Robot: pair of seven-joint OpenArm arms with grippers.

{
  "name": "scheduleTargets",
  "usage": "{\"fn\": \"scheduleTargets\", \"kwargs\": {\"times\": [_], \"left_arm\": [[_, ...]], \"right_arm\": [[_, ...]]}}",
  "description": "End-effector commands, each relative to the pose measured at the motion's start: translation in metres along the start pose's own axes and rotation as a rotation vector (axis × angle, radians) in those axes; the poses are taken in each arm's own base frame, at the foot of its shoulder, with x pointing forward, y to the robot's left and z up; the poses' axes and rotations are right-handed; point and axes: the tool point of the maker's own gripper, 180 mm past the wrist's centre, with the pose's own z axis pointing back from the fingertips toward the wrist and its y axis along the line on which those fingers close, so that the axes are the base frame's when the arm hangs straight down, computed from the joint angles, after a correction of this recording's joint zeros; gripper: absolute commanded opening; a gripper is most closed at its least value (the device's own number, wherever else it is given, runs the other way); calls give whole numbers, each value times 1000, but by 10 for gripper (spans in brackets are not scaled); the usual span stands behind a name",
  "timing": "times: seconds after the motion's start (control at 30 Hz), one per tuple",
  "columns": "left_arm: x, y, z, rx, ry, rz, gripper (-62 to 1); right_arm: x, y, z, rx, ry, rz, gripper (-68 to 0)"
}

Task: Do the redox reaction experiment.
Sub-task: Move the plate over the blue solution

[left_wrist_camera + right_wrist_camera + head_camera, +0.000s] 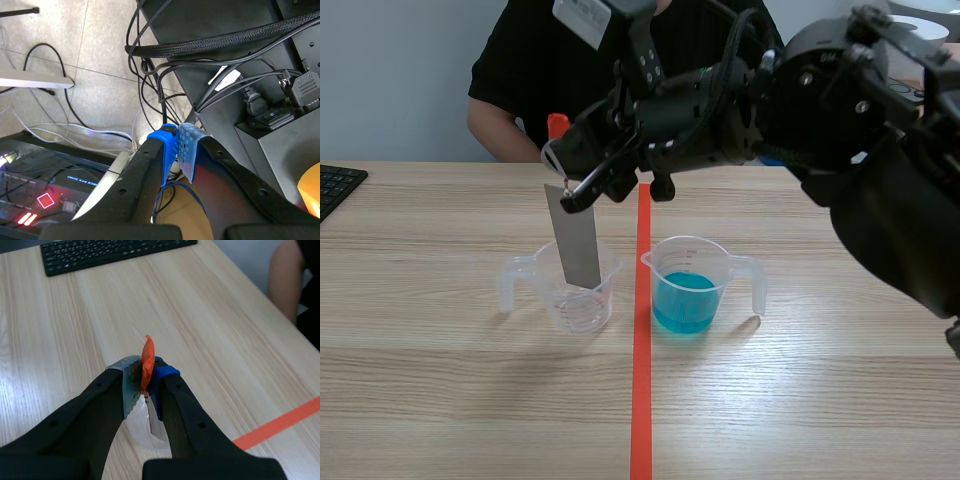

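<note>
Metal strip (579, 240), pinched by its orange tab (557, 126) in the right gripper (563, 172), dangles at the empty clear beaker (570, 310), so I'd carry it plumb over to the blue-liquid beaker (692, 258) and lower slowly; left gripper (177, 142) is pressed together on nothing, off the table.

The scene camera looked from mid-distance across the pale wooden bench (440, 400). The right wrist camera sat close above the right end effector (145, 377), facing down on that bench; both views shared the black keyboard (335, 187), orange-red tape line (641, 400) and grey metal strip (578, 240). The left wrist camera faced a tiled floor (65, 45) and black cables (210, 42).
</note>
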Motion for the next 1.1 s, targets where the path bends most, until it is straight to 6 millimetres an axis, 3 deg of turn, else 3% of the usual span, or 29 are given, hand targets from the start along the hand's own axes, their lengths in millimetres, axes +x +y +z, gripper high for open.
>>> {"fn": "scheduleTargets", "kwargs": {"times": [0.0, 0.23, 0.4, 0.8, 1.07], "left_arm": [[1, -1, 2, -4, -5, 1, -578], [1, -1, 2, -4, -5, 1, -578], [1, -1, 2, -4, -5, 1, -578], [1, -1, 2, -4, -5, 1, -578], [1, -1, 2, -4, -5, 1, -578]], "right_arm": [[30, -3, 9, -7, -69, 33, -666], [58, -1, 29, -28, -95, 84, -666], [65, 3, 39, -20, -95, 86, -666], [55, -11, 58, -49, -64, 83, -667], [53, -35, 88, -103, -70, 88, -667]]}}
